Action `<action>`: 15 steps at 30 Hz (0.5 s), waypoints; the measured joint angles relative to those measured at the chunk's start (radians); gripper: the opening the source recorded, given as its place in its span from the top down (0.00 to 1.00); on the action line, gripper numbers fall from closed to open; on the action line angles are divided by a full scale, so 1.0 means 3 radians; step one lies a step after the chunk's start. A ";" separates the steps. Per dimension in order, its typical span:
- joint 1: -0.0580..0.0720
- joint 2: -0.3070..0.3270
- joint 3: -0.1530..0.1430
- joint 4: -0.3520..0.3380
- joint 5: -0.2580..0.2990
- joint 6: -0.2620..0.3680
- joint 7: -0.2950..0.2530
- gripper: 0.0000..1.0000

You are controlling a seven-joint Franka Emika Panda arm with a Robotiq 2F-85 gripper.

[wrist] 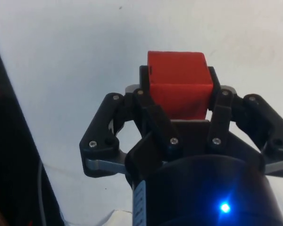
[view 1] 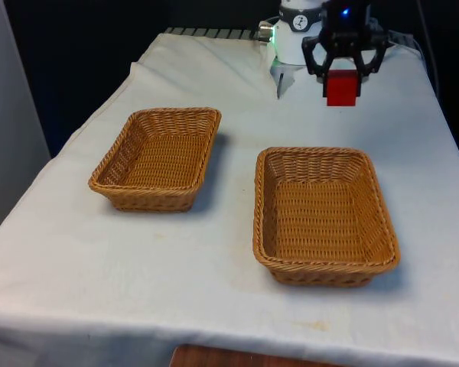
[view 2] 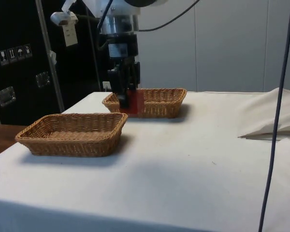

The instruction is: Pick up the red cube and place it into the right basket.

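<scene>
My gripper [view 1: 342, 79] is shut on the red cube [view 1: 342, 90] and holds it in the air above the white cloth. It hangs just beyond the far rim of the right wicker basket [view 1: 314, 152], towards the robot's base. In the side view the gripper [view 2: 125, 95] and the cube [view 2: 135, 104] stand in front of the left end of the other basket. The wrist view has the cube [wrist: 177, 70] clamped between the black fingers [wrist: 144, 82], with bare cloth beneath it. The basket holds nothing.
A second wicker basket [view 1: 176, 112] with nothing in it sits at the front view's left, and is the farther one in the side view. A fold of cloth [view 2: 275, 121] lies at the side view's right. A cable [view 2: 275, 116] hangs close to the side camera.
</scene>
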 measured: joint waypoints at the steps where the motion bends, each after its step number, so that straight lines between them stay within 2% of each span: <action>1: 0.0000 0.0010 -0.0020 0.0013 0.0000 0.0000 -0.0023 0.97; 5: -0.0013 0.0063 -0.0123 0.0087 0.0003 -0.0007 -0.0140 0.97; 15: -0.0040 0.0143 -0.0297 0.0177 0.0007 -0.0007 -0.0330 0.97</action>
